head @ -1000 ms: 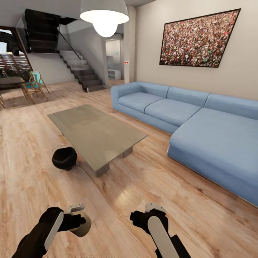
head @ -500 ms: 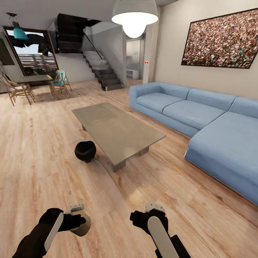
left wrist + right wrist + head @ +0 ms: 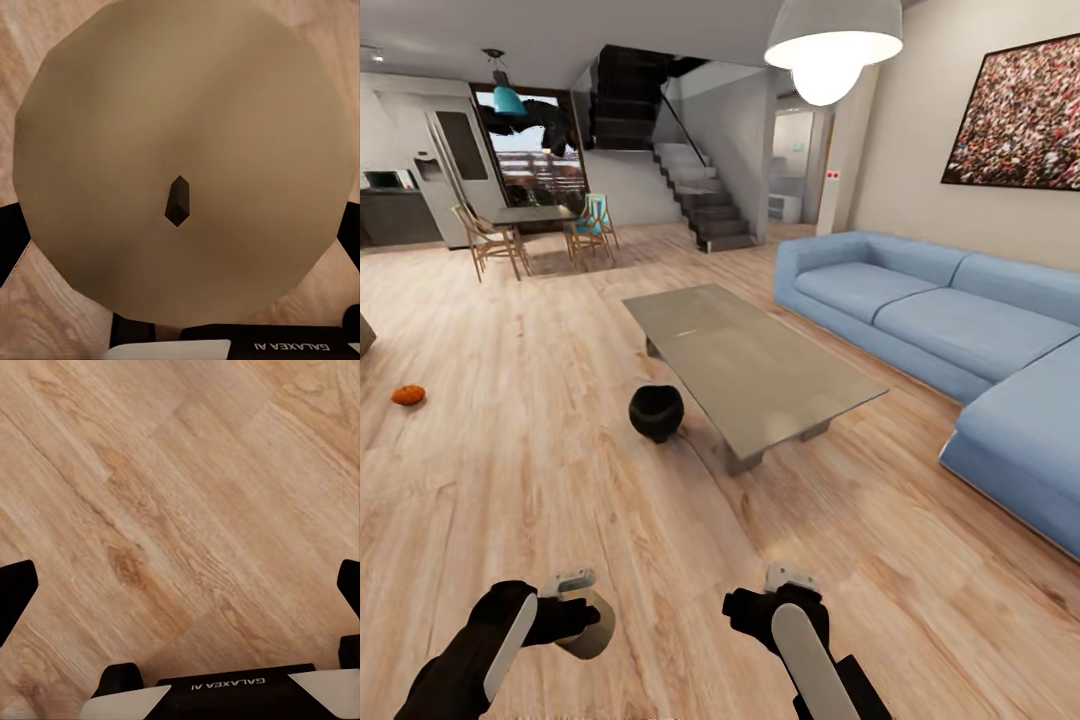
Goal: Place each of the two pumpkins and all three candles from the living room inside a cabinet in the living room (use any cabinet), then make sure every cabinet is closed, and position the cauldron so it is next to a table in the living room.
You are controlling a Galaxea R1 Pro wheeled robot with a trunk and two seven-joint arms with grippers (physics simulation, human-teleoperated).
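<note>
My left gripper point(image 3: 582, 620) is shut on a pale beige candle point(image 3: 592, 628), held low over the floor. In the left wrist view the candle's round top point(image 3: 180, 135), with its dark wick, sits between the black fingers point(image 3: 9, 240). My right gripper point(image 3: 768, 598) stands open with nothing in it, and only floorboards lie between its fingers point(image 3: 15, 592). The black cauldron point(image 3: 656, 412) stands on the floor, close against the near left side of the grey-green table point(image 3: 760, 365). One orange pumpkin point(image 3: 408, 395) lies on the floor far to the left.
A long blue corner sofa point(image 3: 960, 330) runs along the right wall. Dining table and chairs point(image 3: 530, 220) and a staircase point(image 3: 705, 205) stand at the back. A grey object point(image 3: 363, 335) is cut off by the left edge. Wood floor stretches between me and the pumpkin.
The camera has turned left, so the table, cauldron and sofa have slid right in the picture and the pumpkin has come into view. Both grippers keep their pose.
</note>
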